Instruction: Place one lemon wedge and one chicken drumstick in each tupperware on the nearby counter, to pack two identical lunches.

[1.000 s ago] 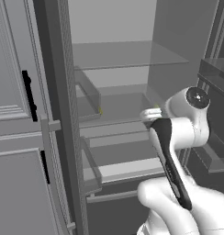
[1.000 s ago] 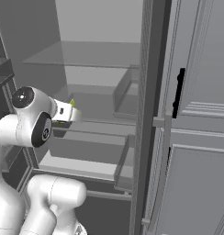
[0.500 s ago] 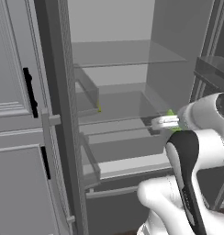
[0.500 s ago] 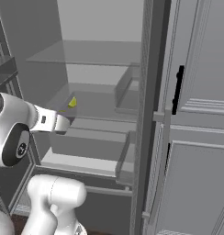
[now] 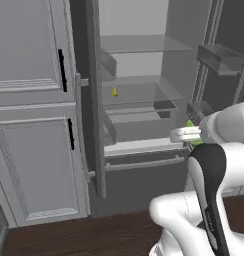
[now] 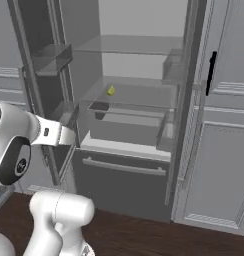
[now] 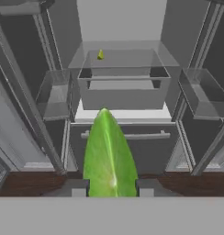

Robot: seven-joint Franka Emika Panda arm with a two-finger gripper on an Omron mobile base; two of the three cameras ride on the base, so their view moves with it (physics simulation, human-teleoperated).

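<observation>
A yellow-green lemon wedge (image 7: 108,153) stands upright between my dark fingertips (image 7: 79,188), and my gripper (image 7: 112,188) is shut on it. In the left base view the gripper (image 5: 192,133) hangs in front of the open fridge, low on its right side, with the wedge's green edge (image 5: 190,124) peeking past the hand. A second lemon wedge (image 5: 114,92) (image 6: 111,90) (image 7: 100,55) lies on the fridge's middle glass shelf, far from the gripper. The chicken drumstick, the tupperware and the counter are out of view.
The fridge stands open with glass shelves (image 6: 134,95), a drawer (image 5: 139,125) and door bins (image 7: 203,94) on both sides. Grey panelled cabinet doors with black handles (image 5: 62,70) (image 6: 210,72) flank it. A dark wooden floor (image 6: 144,235) lies below.
The whole picture has shifted and the fridge looks farther away, so the base has backed off. The arm has drawn out of the fridge with the lemon wedge still held.
</observation>
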